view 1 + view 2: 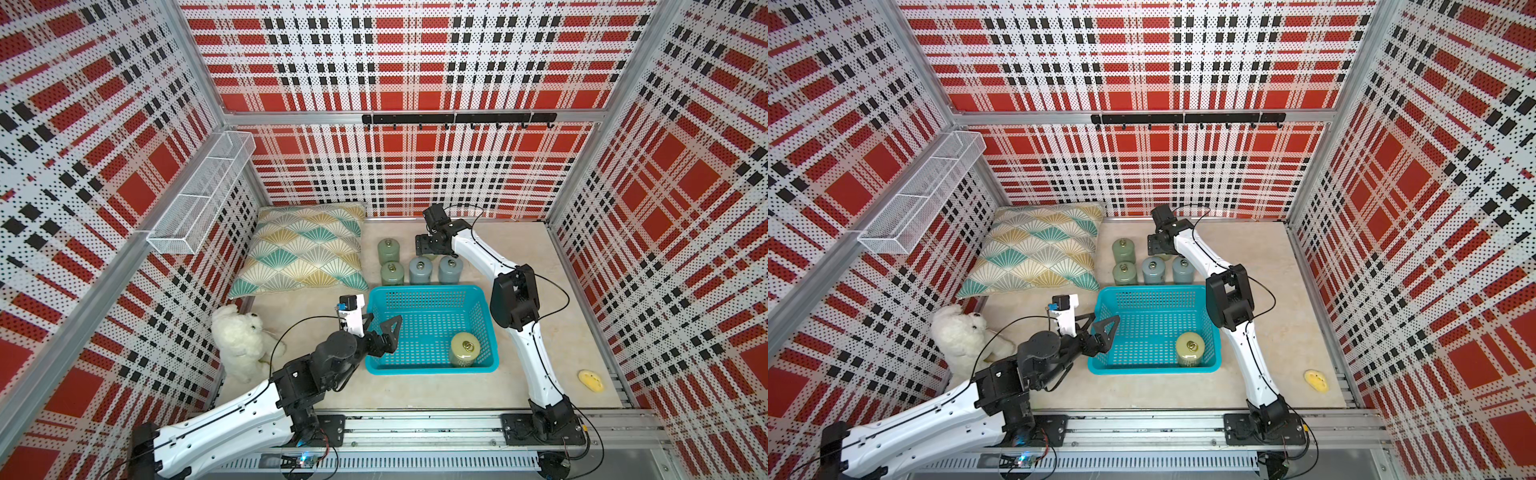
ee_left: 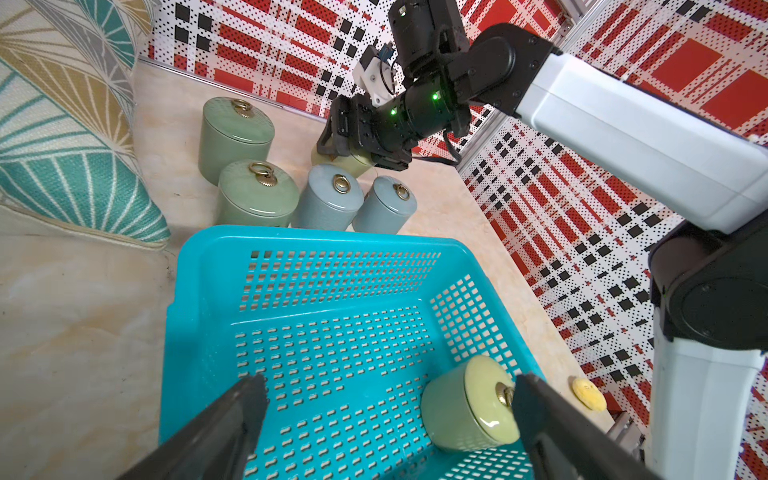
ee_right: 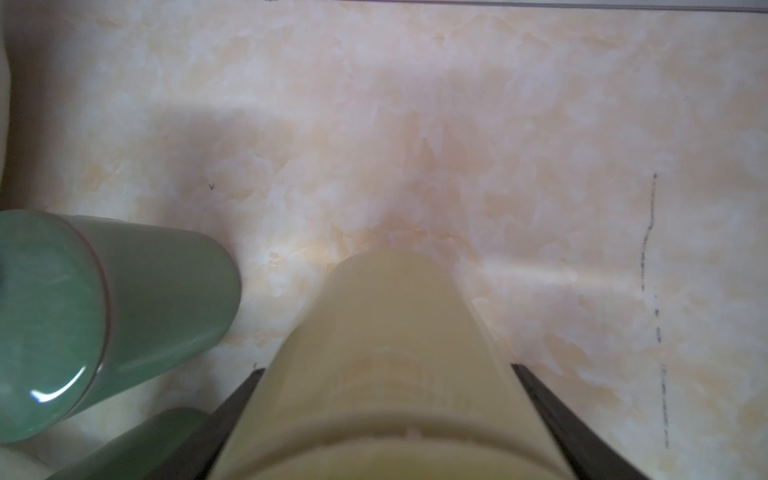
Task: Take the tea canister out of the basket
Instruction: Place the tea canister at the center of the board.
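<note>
Soft toy [image 1: 241, 336]: white and fluffy, it sits at the near left by the wall.
Pillow [image 1: 303, 249]: it lies at the far left of the worktop [image 1: 540, 270].
Left tool [image 1: 384, 322]: its two fingers are spread wide and hold nothing. It hangs over the left rim of the basket [image 1: 428, 288], well apart from the tea canister [image 1: 464, 348].
Basket: it is turquoise and sits in the middle of the worktop.
Tea canister: it is yellow-green and stands upright in the near right corner of the basket. It is the only one inside.
Canisters outside: two green canisters [image 1: 392, 272] and two grey canisters [image 1: 420, 269] stand just beyond the far side of the basket.
Right tool [image 3: 386, 368]: it is far back, pinching a pale canister [image 3: 390, 316] just beside the green ones.
Yellow thing [image 1: 591, 380]: it is small and lies at the near right, well apart.
Done: I think five canisters are out.
Left to do: one more must be gripped and lifted over the rim.
Top views show: both whole arms and where everything sits.
Left wrist view shows: the ring on each lid, and the pale canister that the right arm mostly hides from above.
Right wrist view shows: a finger on each side of the pale canister. I cannot tell if it rests on the worktop.
</note>
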Robot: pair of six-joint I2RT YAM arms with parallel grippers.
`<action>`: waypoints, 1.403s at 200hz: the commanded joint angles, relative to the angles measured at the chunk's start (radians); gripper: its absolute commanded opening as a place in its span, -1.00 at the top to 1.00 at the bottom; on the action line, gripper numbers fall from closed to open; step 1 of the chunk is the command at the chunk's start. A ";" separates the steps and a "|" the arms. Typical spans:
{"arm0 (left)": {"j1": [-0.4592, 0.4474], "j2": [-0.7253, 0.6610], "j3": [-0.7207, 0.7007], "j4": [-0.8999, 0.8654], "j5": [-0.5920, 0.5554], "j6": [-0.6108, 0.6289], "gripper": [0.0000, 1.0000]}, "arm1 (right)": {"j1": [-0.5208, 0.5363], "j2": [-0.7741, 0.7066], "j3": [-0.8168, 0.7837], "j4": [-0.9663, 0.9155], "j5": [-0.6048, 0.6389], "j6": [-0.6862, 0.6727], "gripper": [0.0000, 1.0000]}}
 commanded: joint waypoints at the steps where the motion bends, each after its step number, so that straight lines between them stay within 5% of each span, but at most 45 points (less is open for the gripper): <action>1: -0.006 0.012 0.039 0.015 0.003 0.008 -0.98 | 0.021 0.011 0.057 0.082 -0.014 -0.008 -0.49; 169: -0.004 0.018 0.025 0.016 -0.010 0.015 -0.98 | 0.040 0.108 0.084 0.058 -0.016 -0.038 -0.57; 280: 0.003 0.012 0.020 0.011 -0.005 0.016 -0.98 | 0.040 0.097 0.079 0.078 -0.043 -0.027 -0.94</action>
